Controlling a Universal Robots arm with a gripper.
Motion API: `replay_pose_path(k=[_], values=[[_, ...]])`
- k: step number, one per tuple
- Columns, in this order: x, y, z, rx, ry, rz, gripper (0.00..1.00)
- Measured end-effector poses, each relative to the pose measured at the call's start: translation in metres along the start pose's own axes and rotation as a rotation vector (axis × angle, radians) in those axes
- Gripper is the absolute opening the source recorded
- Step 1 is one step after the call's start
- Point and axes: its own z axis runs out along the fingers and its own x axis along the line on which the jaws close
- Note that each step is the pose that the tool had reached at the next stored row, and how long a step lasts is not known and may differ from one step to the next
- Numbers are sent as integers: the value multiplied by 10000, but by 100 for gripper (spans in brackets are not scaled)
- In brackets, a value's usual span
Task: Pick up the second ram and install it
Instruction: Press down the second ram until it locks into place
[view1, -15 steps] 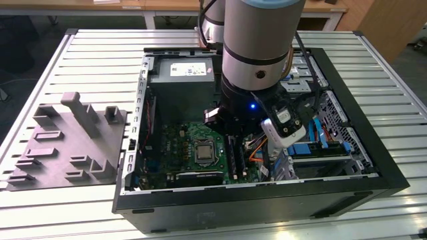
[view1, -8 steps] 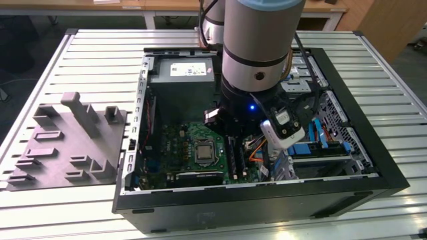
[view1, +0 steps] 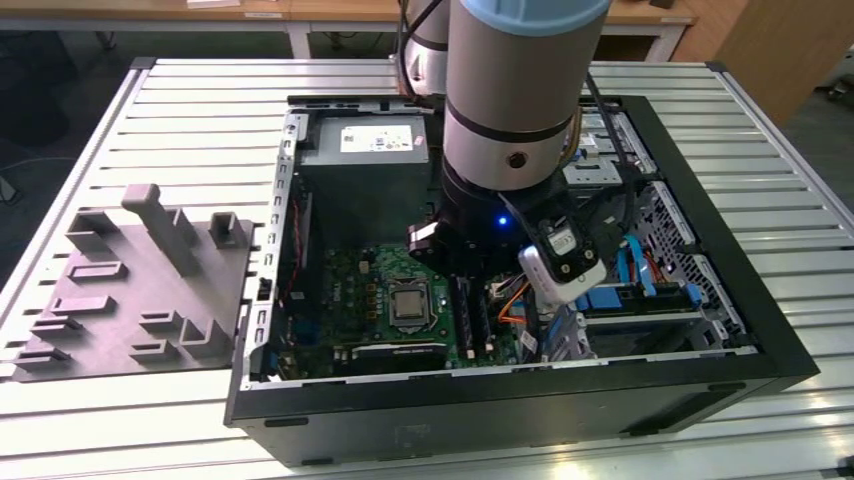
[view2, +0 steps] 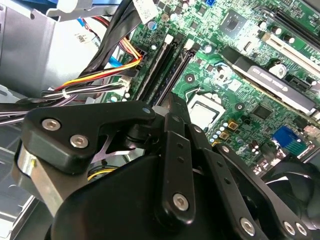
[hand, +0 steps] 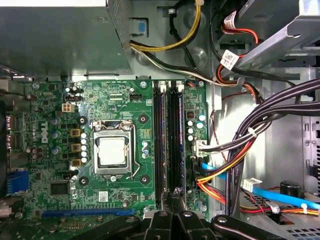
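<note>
Two long black memory slots (hand: 167, 145) run side by side on the green motherboard, next to the CPU socket (hand: 112, 152); they also show in the second wrist view (view2: 165, 65). Whether a ram stick sits in either slot I cannot tell, and no loose ram is in sight. My gripper (hand: 176, 192) is down inside the open computer case (view1: 787, 350), its black fingers closed to a point with nothing visible between them. That tip (view2: 172, 102) hangs just over one end of the slots. In the exterior view the gripper (view1: 461, 270) is low over the board.
Bundles of black, yellow, orange and blue cables (hand: 240, 150) run close beside the slots. The grey power supply (view1: 367, 150) sits in the case's far left corner. A grey moulded fixture tray (view1: 134, 290) lies on the slatted table at the exterior view's left.
</note>
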Motion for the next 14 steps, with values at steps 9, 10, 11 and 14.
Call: replay_pose_path(k=[9, 10, 11, 14], values=[[2, -1, 40, 1, 0, -1, 10], [2, -1, 40, 2, 1, 0, 10], [2, -1, 40, 1, 0, 0, 10], [3, -1, 59, -5, -2, 0, 10]])
